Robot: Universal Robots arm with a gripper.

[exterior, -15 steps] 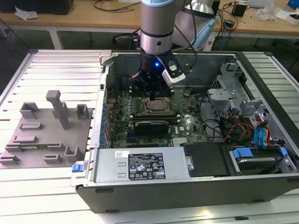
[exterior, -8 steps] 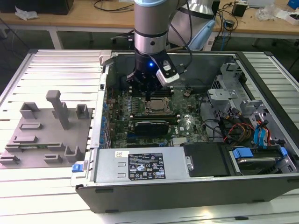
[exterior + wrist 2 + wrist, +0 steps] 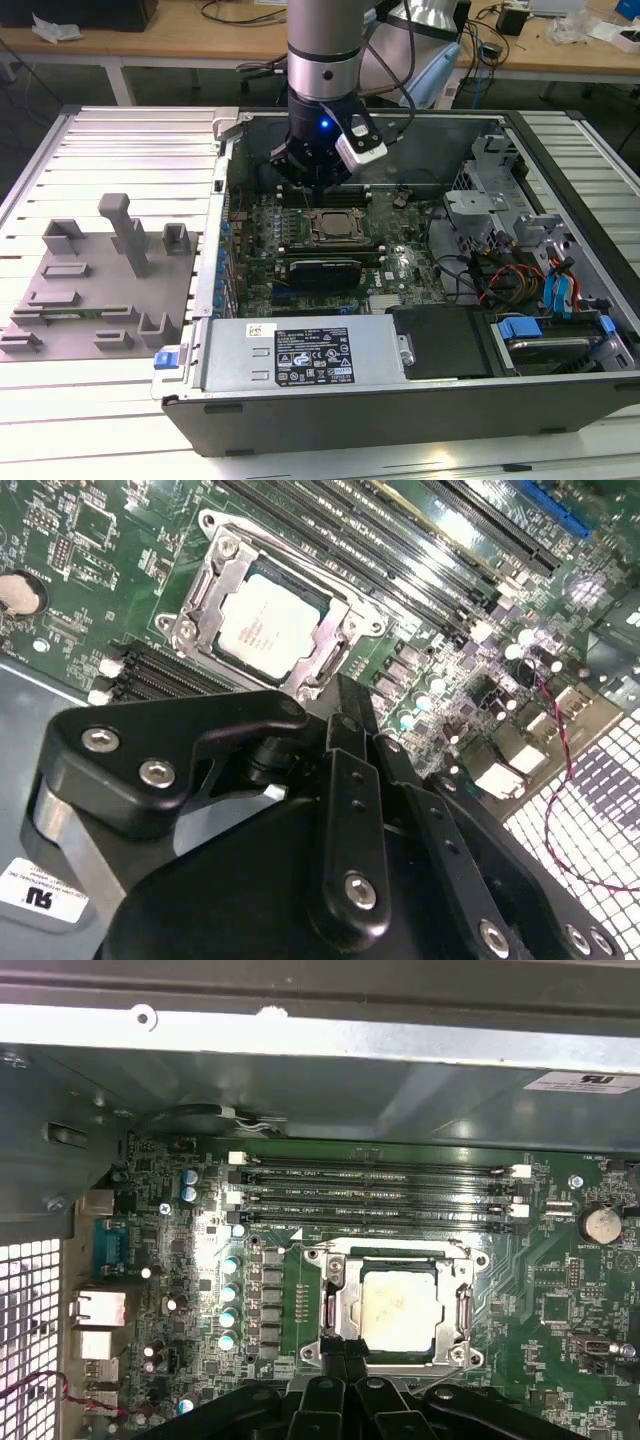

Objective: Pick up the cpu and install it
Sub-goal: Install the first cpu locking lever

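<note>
A: Plastic, grey and matte, made up the moulded fixture (image 3: 90,290) at the exterior view's left, well apart from your work. Where was the cpu (image 3: 333,228)?

B: It was seated flat in the socket frame (image 3: 205,595) on the green motherboard (image 3: 400,260), inside the open computer case (image 3: 430,140). You could see it as a silvery-white square with a thin dark rim. Being square, it gave you no long axis to line up with.

A: And from your gripper (image 3: 318,182)?

B: In the exterior view it hung over the board, with the cpu at about six o'clock from its tips, near but apart. In the second wrist view the black fingers (image 3: 352,780) looked pressed together, pinching nothing, and their tips were just beside the frame's edge.

A: Surfaces?

B: You had a smooth metal lid, a dull steel frame with screw heads at its corners, and long black memory slots (image 3: 380,1185) alongside. At three o'clock from the socket sat the drive cage (image 3: 520,270), with glossy blue tabs and loose cables.
</note>
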